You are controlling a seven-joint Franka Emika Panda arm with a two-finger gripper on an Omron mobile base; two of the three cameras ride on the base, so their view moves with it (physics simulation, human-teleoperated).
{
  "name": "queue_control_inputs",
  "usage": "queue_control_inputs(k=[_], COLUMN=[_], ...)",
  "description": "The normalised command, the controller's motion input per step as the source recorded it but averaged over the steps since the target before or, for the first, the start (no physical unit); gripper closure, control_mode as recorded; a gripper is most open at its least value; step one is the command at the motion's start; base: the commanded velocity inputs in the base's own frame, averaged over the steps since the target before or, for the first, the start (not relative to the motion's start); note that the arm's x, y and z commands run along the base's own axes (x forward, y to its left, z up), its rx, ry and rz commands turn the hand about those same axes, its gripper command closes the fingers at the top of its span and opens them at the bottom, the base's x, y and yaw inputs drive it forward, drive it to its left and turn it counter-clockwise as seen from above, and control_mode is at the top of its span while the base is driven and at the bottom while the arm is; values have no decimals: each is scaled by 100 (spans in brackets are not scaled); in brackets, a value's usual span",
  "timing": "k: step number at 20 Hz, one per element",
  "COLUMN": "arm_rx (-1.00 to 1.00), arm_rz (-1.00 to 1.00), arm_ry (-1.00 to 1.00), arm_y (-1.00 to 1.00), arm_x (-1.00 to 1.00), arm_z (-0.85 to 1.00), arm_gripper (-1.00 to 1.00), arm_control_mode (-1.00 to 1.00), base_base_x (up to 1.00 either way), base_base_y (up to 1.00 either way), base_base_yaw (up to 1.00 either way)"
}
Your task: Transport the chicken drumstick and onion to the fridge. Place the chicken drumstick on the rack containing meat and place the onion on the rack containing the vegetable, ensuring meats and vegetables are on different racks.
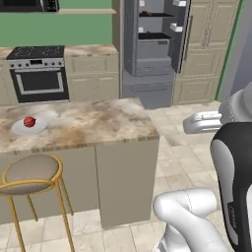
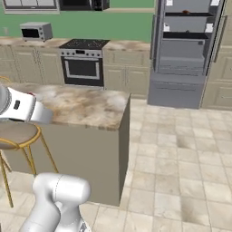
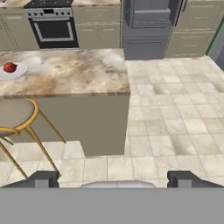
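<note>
The onion (image 1: 29, 121), a glossy red ball, lies on a white plate (image 1: 40, 128) at the left end of the marble island counter (image 1: 98, 125). In the hand view the onion (image 3: 9, 67) is at the far left on the plate (image 3: 19, 71). The chicken drumstick is out of view. The fridge (image 1: 152, 44) stands open across the floor, with the upper black shelf (image 2: 188, 14) and the lower black shelf (image 2: 186, 35) showing. My gripper (image 3: 113, 181) is open and holds nothing. It hangs above the floor, well back from the island.
A gold-legged stool (image 1: 32, 174) stands against the island's near side. The stove (image 1: 37, 74) and a microwave (image 2: 36, 31) line the back wall. Tiled floor (image 2: 181, 149) runs from the island's right end to the fridge.
</note>
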Motion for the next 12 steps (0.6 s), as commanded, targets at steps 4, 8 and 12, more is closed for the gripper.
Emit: queue_control_inputs(k=[4,8,12], arm_rx=[0,0,0], arm_rz=[0,0,0], arm_ry=[0,0,0], arm_y=[0,0,0], arm_x=[0,0,0], arm_z=[0,0,0], arm_gripper=[-100,-100,-100], arm_control_mode=[100,100,100], base_base_x=[0,0,0], base_base_y=[100,100,100], base_base_yaw=[0,0,0])
